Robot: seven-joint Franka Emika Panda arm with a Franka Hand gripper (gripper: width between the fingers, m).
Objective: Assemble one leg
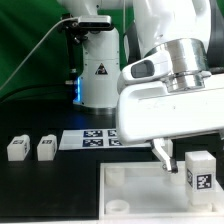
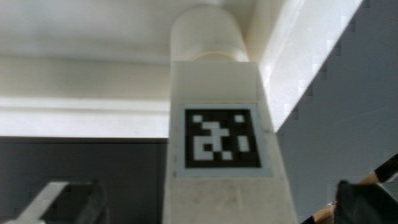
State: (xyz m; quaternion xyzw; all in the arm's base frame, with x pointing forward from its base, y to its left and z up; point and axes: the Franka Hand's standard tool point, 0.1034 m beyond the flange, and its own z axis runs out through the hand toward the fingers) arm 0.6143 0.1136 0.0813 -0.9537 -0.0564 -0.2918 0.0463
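Observation:
One leg (image 1: pixel 198 172), a small white block with a black-and-white tag, stands upright at the exterior view's right, on the big white tray-like piece (image 1: pixel 130 185). My gripper (image 1: pixel 191 158) hangs over it, one finger (image 1: pixel 160 153) showing to the leg's left. In the wrist view the leg (image 2: pixel 221 120) runs down the middle between the two fingers (image 2: pixel 54 203), with a dark gap on each side. My gripper (image 2: pixel 214 204) is open around the leg without touching it. The leg's far end meets the white piece (image 2: pixel 71 70).
Two more legs (image 1: pixel 17 148) (image 1: pixel 46 148) lie on the dark table at the exterior view's left. The marker board (image 1: pixel 95 138) lies behind the tray-like piece, which has a round socket (image 1: pixel 118 205) near its front. A white robot base (image 1: pixel 100 70) stands at the back.

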